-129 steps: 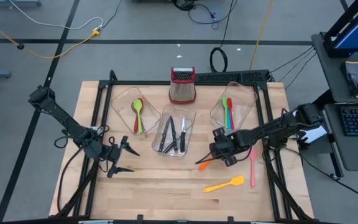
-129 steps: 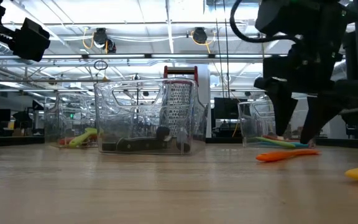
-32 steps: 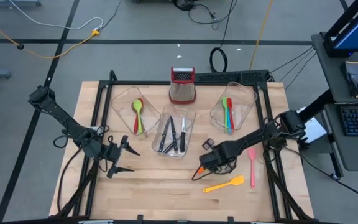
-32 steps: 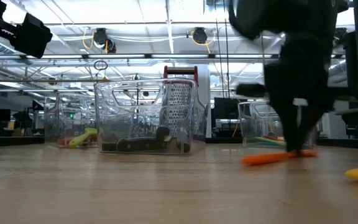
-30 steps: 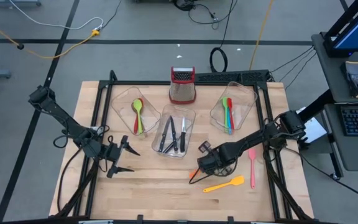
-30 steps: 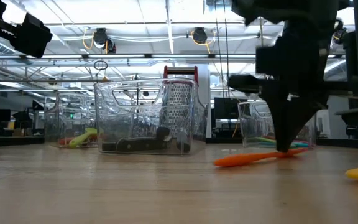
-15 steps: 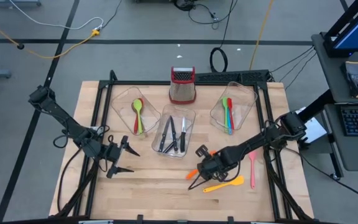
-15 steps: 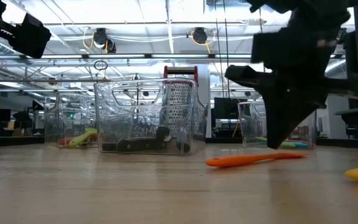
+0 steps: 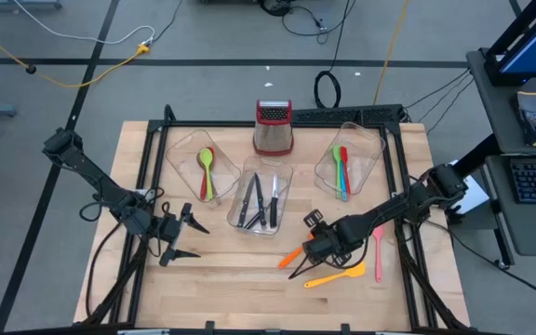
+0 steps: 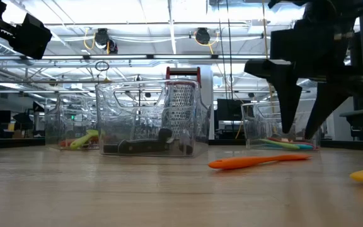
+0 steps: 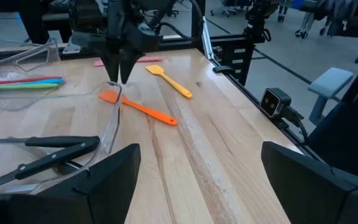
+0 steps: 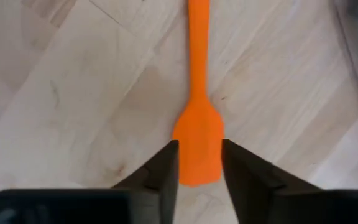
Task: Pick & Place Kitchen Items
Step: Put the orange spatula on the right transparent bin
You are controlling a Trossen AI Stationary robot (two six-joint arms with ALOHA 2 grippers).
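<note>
On the wooden table (image 9: 240, 279), the right gripper (image 9: 307, 258) hangs jaws apart over the orange spatula (image 9: 291, 255); left gripper (image 9: 186, 236) apart too.

Overhead and table-level views share the table (image 9: 249, 279).

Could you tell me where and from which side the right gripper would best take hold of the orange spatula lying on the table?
Probably at the neck, where the blade narrows into the handle, coming straight down. The orange spatula lies flat on the bare wooden table, clear of the tubs, so only its thin edges offer purchase. The right gripper hangs above the blade, jaws open on either side of it; a narrower section should need more closing.
</note>
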